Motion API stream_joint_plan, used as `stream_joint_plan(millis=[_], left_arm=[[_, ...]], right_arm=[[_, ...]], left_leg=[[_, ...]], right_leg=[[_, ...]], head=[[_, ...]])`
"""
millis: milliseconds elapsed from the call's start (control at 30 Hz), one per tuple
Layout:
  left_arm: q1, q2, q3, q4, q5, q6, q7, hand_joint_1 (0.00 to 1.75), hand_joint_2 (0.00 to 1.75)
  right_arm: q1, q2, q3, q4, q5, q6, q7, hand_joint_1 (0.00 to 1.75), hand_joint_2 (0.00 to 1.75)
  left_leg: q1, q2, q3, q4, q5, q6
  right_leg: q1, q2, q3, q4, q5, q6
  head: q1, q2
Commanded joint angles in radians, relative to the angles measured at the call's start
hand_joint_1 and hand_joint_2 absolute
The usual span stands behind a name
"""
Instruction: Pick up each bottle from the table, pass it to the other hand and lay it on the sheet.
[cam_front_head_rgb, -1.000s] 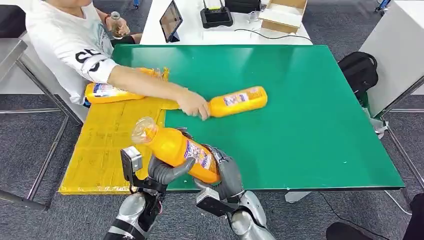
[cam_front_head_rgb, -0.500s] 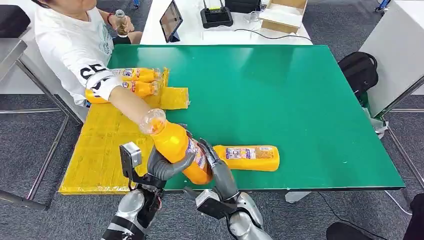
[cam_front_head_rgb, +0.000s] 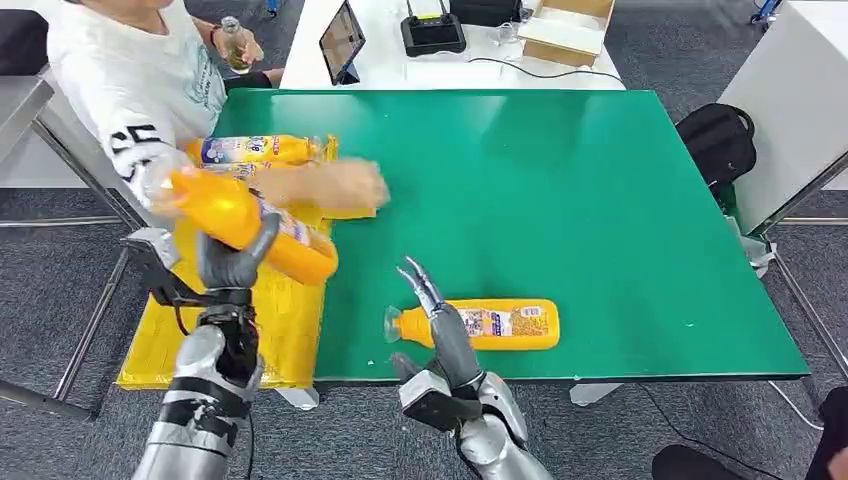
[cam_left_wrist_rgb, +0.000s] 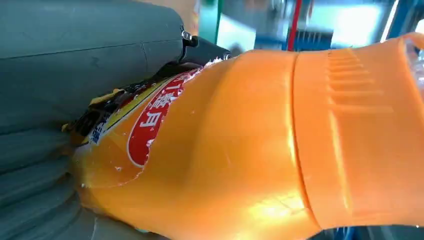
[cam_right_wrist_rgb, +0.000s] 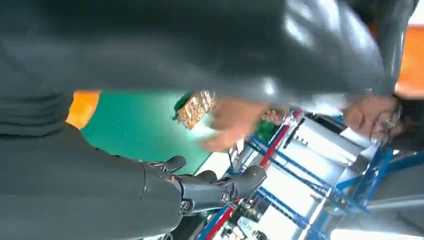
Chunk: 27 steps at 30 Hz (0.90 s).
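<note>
1. Risk: person's hand (cam_front_head_rgb: 340, 186) reaches over yellow sheet (cam_front_head_rgb: 200, 330) near the drop spot; lowering could hit it.
2. Left hand (cam_front_head_rgb: 232, 262) grips held bottle (cam_front_head_rgb: 245, 222) at mid-body, tilted, above sheet.
3. Right hand (cam_front_head_rgb: 432, 305) released, fingers spread, beside next bottle (cam_front_head_rgb: 480, 325) lying on table (cam_front_head_rgb: 620, 200).

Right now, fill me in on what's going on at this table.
The robot's left hand holds an orange bottle tilted in the air over the yellow sheet. Its right hand is open and holds nothing, just in front of another orange bottle lying on the green table. A person's hand reaches in near the bottles already lying at the sheet's far end.
</note>
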Motion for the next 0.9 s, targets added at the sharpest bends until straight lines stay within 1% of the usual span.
stream_joint_plan(millis=[33, 100, 167, 200, 233, 300, 333, 367, 400, 433, 500, 533, 567, 600, 700, 733, 833, 867, 900], left_arm=[[-0.090, 0.039, 0.075, 0.122, -0.101, 0.139, -0.057, 1.75, 1.75], [-0.117, 0.074, 0.071, 0.179, -0.254, 0.292, -0.090, 1.75, 1.75], [-0.151, 0.110, 0.054, 0.283, -0.463, 0.442, -0.088, 1.75, 1.75], [-0.170, 0.122, 0.050, 0.342, -0.526, 0.461, -0.070, 1.75, 1.75], [-0.195, 0.144, 0.024, 0.415, -0.625, 0.519, -0.033, 1.75, 1.75], [-0.248, 0.172, -0.006, 0.559, -0.796, 0.597, -0.005, 1.75, 1.75], [-0.256, 0.179, -0.010, 0.586, -0.830, 0.609, 0.008, 1.75, 1.75], [-0.257, 0.180, -0.008, 0.591, -0.831, 0.610, 0.006, 1.75, 1.75], [-0.266, 0.190, -0.026, 0.615, -0.882, 0.613, 0.030, 1.75, 1.75], [-0.277, 0.205, -0.056, 0.638, -0.978, 0.613, 0.077, 1.75, 1.75], [-0.307, 0.243, -0.142, 0.721, -1.241, 0.613, 0.216, 1.75, 1.75], [-0.325, 0.245, -0.154, 0.771, -1.285, 0.590, 0.250, 1.75, 1.75], [-0.333, 0.247, -0.151, 0.788, -1.286, 0.588, 0.221, 1.75, 1.75], [-0.345, 0.247, -0.156, 0.808, -1.304, 0.570, 0.233, 1.75, 1.75], [-0.359, 0.239, -0.129, 0.820, -1.276, 0.499, 0.203, 1.75, 1.75], [-0.362, 0.235, -0.125, 0.822, -1.271, 0.482, 0.202, 1.75, 1.75], [-0.366, 0.234, -0.122, 0.824, -1.274, 0.450, 0.207, 1.75, 1.75], [-0.369, 0.236, -0.123, 0.831, -1.276, 0.431, 0.206, 1.75, 1.75], [-0.369, 0.237, -0.123, 0.831, -1.277, 0.430, 0.207, 1.75, 1.75]], right_arm=[[-0.023, -0.014, -0.003, 0.001, -0.020, -0.023, -0.007, 0.00, 0.00], [-0.015, -0.005, -0.017, -0.031, -0.046, -0.053, -0.033, 0.00, 0.00], [-0.001, 0.001, -0.028, -0.087, -0.082, -0.079, -0.052, 0.00, 0.00], [0.006, 0.003, -0.033, -0.113, -0.095, -0.092, -0.058, 0.00, 0.00], [0.013, 0.006, -0.039, -0.133, -0.106, -0.103, -0.062, 0.00, 0.00], [0.018, 0.002, -0.037, -0.167, -0.123, -0.115, -0.069, 0.00, 0.00], [0.016, 0.001, -0.034, -0.171, -0.123, -0.115, -0.069, 0.00, 0.00], [0.015, 0.001, -0.034, -0.171, -0.123, -0.115, -0.069, 0.00, 0.00], [0.015, 0.002, -0.034, -0.170, -0.125, -0.116, -0.069, 0.00, 0.00], [0.014, 0.001, -0.033, -0.168, -0.126, -0.117, -0.070, 0.00, 0.00], [0.000, -0.001, -0.023, -0.151, -0.131, -0.108, -0.071, 0.00, 0.00], [-0.006, 0.000, -0.020, -0.141, -0.131, -0.106, -0.071, 0.00, 0.00], [-0.011, 0.003, -0.017, -0.134, -0.131, -0.104, -0.070, 0.00, 0.00], [-0.014, 0.005, -0.013, -0.131, -0.131, -0.102, -0.071, 0.00, 0.00], [-0.017, 0.007, -0.006, -0.131, -0.131, -0.099, -0.071, 0.00, 0.00], [-0.018, 0.008, -0.005, -0.134, -0.131, -0.099, -0.070, 0.00, 0.00], [-0.018, 0.008, -0.006, -0.140, -0.131, -0.099, -0.069, 0.00, 0.00], [-0.019, 0.008, -0.006, -0.140, -0.131, -0.099, -0.069, 0.00, 0.00], [-0.020, 0.009, -0.005, -0.140, -0.131, -0.099, -0.069, 0.00, 0.00]], left_leg=[[0.000, 0.001, 0.004, -0.001, -0.001, 0.001], [0.001, 0.001, 0.004, 0.000, -0.001, 0.001], [0.000, 0.002, 0.003, 0.000, -0.001, 0.001], [0.000, 0.000, 0.002, -0.001, 0.000, 0.000], [0.000, 0.001, 0.004, -0.001, -0.001, 0.001], [0.000, -0.001, 0.003, -0.001, 0.000, 0.000], [0.000, -0.002, 0.004, -0.001, 0.000, 0.001], [0.000, -0.002, 0.004, -0.001, 0.000, 0.000], [0.000, -0.001, 0.003, -0.001, 0.000, 0.000], [0.000, 0.000, 0.005, -0.001, 0.000, 0.001], [0.000, 0.002, 0.002, -0.001, 0.000, 0.000], [0.001, 0.002, 0.004, -0.001, -0.001, 0.000], [0.001, 0.003, 0.007, -0.001, -0.001, 0.000], [0.001, 0.001, 0.004, -0.001, 0.000, 0.000], [0.001, 0.004, 0.004, 0.000, -0.001, 0.000], [0.001, 0.003, 0.002, 0.000, 0.000, 0.000], [0.002, 0.003, 0.005, 0.001, -0.001, 0.001], [0.001, 0.003, 0.002, 0.001, -0.001, 0.000], [0.001, 0.003, 0.003, 0.001, -0.001, 0.000]], right_leg=[[0.001, 0.000, 0.004, -0.001, -0.001, -0.003], [0.001, 0.000, 0.004, -0.001, 0.000, -0.003], [0.001, 0.000, 0.003, 0.000, 0.000, -0.003], [0.000, -0.001, 0.001, 0.000, 0.000, -0.003], [0.001, -0.001, 0.003, 0.000, -0.001, -0.004], [0.000, -0.002, 0.002, 0.000, -0.001, -0.003], [0.001, -0.003, 0.004, -0.001, -0.001, -0.004], [0.001, -0.003, 0.003, 0.000, -0.001, -0.003], [0.000, -0.001, 0.002, 0.000, 0.000, -0.002], [0.001, -0.001, 0.004, -0.001, -0.001, -0.003], [0.000, 0.000, 0.001, 0.000, 0.000, -0.002], [0.001, 0.001, 0.003, 0.000, -0.001, -0.003], [0.002, 0.002, 0.005, -0.001, -0.001, -0.004], [0.001, 0.001, 0.003, 0.000, -0.001, -0.003], [0.002, 0.004, 0.003, 0.000, -0.001, -0.004], [0.002, 0.003, 0.001, 0.000, 0.000, -0.003], [0.003, 0.003, 0.004, 0.000, -0.001, -0.004], [0.002, 0.004, 0.001, 0.001, 0.000, -0.003], [0.002, 0.003, 0.002, 0.000, -0.001, -0.003]], head=[[0.000, 0.000], [0.000, 0.000], [0.000, 0.000], [0.000, 0.000], [0.000, 0.000], [0.000, 0.000], [0.000, 0.000], [0.000, 0.000], [0.000, 0.000], [0.000, 0.000], [0.000, 0.000], [0.000, 0.000], [0.000, 0.000], [0.000, 0.000], [0.000, 0.000], [0.000, 0.000], [0.000, 0.000], [0.000, 0.000], [0.000, 0.000]])
